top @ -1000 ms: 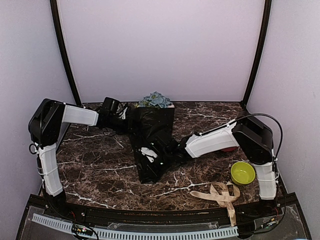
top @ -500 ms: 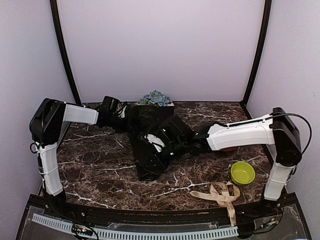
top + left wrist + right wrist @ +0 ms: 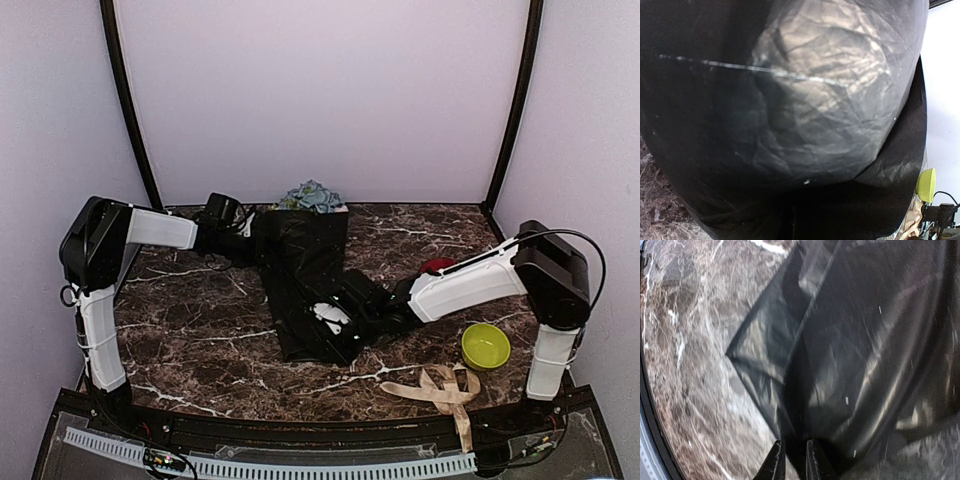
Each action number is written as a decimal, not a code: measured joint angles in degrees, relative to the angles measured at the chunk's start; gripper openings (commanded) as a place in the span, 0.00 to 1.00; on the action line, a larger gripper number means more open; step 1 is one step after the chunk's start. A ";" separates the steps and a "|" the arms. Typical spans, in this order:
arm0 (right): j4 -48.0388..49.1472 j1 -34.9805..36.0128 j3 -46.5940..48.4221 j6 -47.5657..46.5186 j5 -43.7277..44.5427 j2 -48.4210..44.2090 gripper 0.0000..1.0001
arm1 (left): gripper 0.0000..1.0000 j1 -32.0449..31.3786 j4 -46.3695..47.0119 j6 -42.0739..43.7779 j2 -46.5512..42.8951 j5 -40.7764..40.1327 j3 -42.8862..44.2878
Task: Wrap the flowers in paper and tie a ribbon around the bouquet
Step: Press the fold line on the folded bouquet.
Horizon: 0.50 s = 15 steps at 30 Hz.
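- One black paper point(image 3: 305, 290), folded, at the middle of the surface point(image 3: 190, 330).
- One bunch of flowers point(image 3: 310, 197), at the paper's far end.
- One beige ribbon point(image 3: 440, 390), near right.
- One yellow-green bowl point(image 3: 486, 346), right.
- One red object point(image 3: 436, 265), right, partly hidden.
- Two arms: left point(image 3: 160, 231), right point(image 3: 465, 287).

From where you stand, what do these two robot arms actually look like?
Both arms have white shell segments joined by chunky black joints. The right arm carries a thin black cable looping over its elbow. The left arm has no such loop over its elbow. The right gripper ends in slim, pointed black fingers.
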 measured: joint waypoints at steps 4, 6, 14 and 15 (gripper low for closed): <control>-2.40 0.09 -4.11 0.04 -0.07 -4.66 0.16 | 0.00 -0.02 -0.11 0.13 0.07 0.28 0.00; -4.55 0.13 -4.57 -0.24 -0.81 -6.38 0.17 | 0.00 0.00 -0.07 0.24 0.09 0.26 0.00; -7.06 -0.24 2.36 -0.98 -3.63 -7.43 0.18 | 0.02 0.04 -0.09 0.59 0.09 0.22 0.00; -6.78 -0.37 4.92 -0.81 -3.21 -5.97 0.18 | 0.03 0.04 -0.09 0.61 0.09 0.17 0.00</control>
